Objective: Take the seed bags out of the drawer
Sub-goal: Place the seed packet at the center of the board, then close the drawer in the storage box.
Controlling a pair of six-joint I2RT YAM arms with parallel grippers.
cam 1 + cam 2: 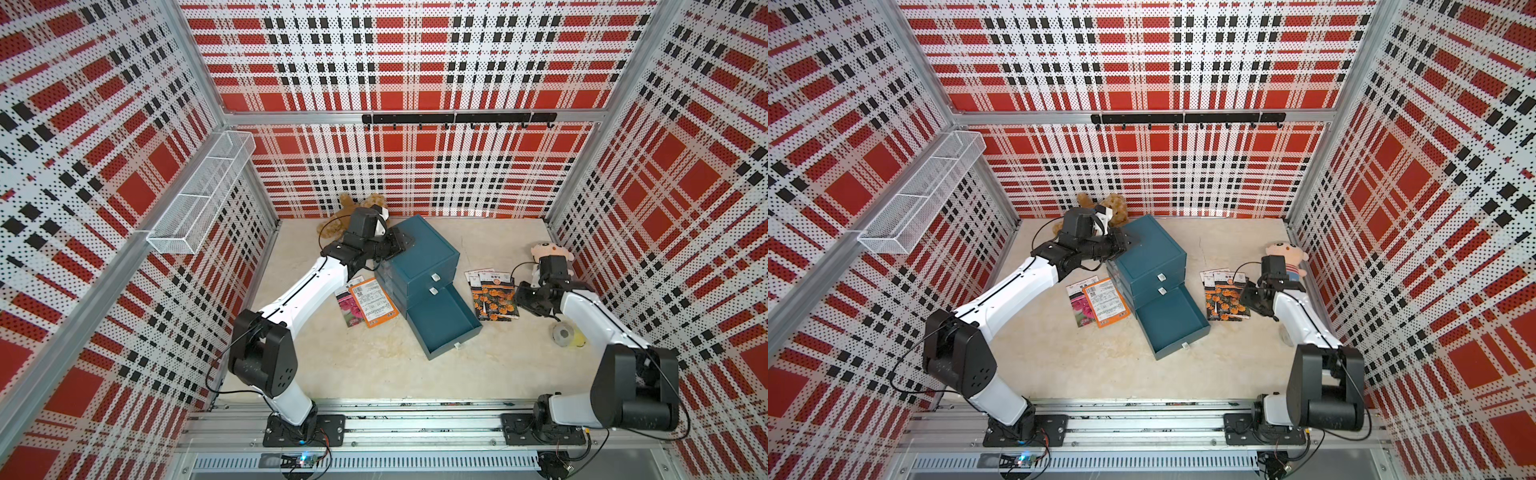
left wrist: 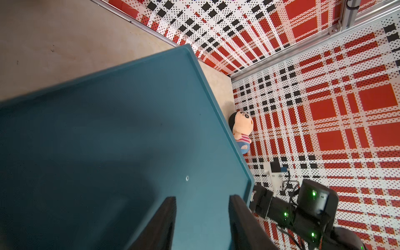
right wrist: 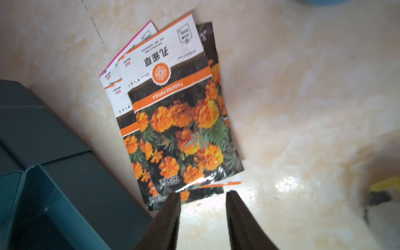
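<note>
The drawer is pulled out and looks empty, so the task seems all but done. 2 seed bags lie on the surface on the left arm's side of the chest, and a marigold stack lies on the other side. The right tool is open just beside that stack, gripping nothing; the left tool is open over the chest top, also empty.

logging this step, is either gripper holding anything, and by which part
Nothing is held. The right gripper stands open beside the orange-flower seed bags; the left gripper stands open over the cabinet top.
</note>
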